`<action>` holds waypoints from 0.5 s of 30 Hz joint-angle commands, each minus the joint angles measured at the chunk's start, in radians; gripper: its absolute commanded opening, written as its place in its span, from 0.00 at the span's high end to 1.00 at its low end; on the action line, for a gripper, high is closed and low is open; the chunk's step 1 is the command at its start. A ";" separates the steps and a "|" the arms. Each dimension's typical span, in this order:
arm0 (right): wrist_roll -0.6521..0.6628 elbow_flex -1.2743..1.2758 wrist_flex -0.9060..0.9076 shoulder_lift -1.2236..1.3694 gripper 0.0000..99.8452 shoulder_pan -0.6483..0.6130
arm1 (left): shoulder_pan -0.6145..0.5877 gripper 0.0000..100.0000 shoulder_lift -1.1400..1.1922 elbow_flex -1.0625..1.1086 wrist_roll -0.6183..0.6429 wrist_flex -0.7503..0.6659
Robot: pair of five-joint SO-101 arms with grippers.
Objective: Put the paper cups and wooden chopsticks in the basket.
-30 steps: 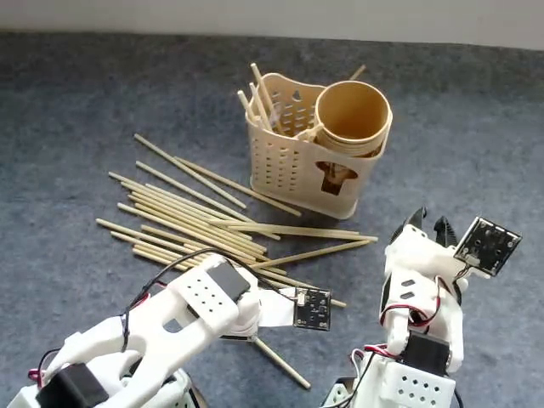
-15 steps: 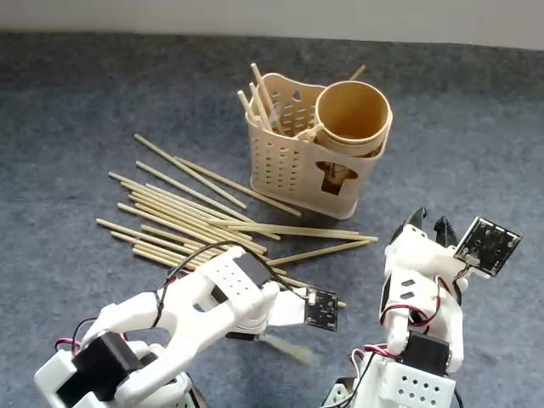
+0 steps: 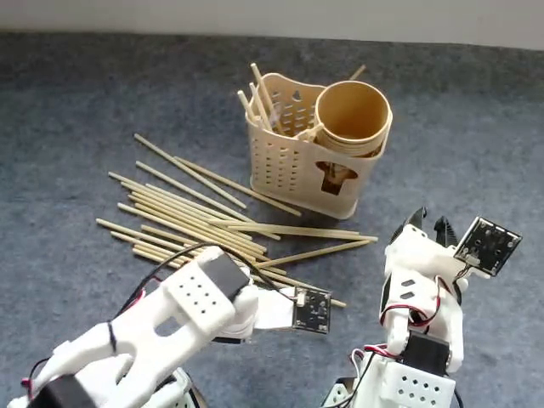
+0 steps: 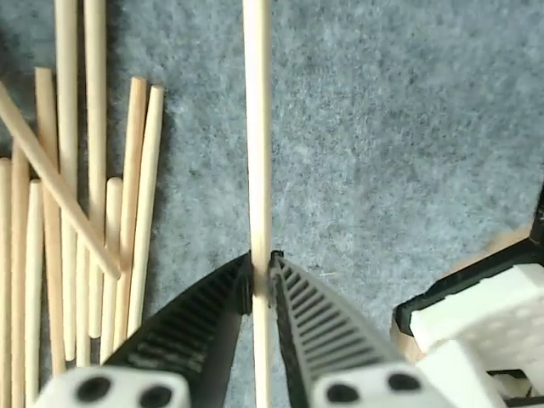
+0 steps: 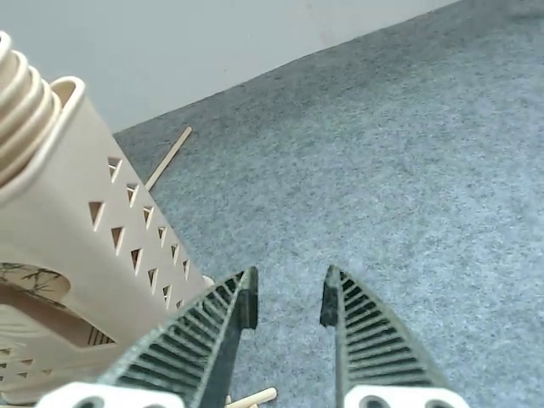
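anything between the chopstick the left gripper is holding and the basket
Nothing upright. Only loose chopsticks lie flat on the mat between the left gripper, shut on its chopstick, and the basket; a lifted carry should pass over them.

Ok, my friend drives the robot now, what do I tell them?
Left gripper: shut on one chopstick.
Right gripper: open, empty, beside the basket.
Done: paper cups are stacked in the basket, and a few chopsticks stand in it too.
Left: the held chopstick, plus the loose pile on the carpet.
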 commanded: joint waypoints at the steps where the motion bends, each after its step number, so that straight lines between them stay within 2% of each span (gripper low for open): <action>1: -0.008 -0.005 -0.025 -0.018 0.87 0.007 | -0.042 0.99 -0.153 -0.031 -0.008 0.052; 8: -0.008 -0.005 -0.025 -0.018 0.87 0.004 | -0.260 0.99 -0.202 -0.162 -0.043 0.061; 11: -0.008 -0.005 -0.025 -0.018 0.87 0.004 | -0.317 0.99 -0.208 -0.239 -0.040 0.061; 15: -0.008 -0.005 -0.025 -0.018 0.87 0.004 | -0.337 0.99 -0.208 -0.358 0.060 0.061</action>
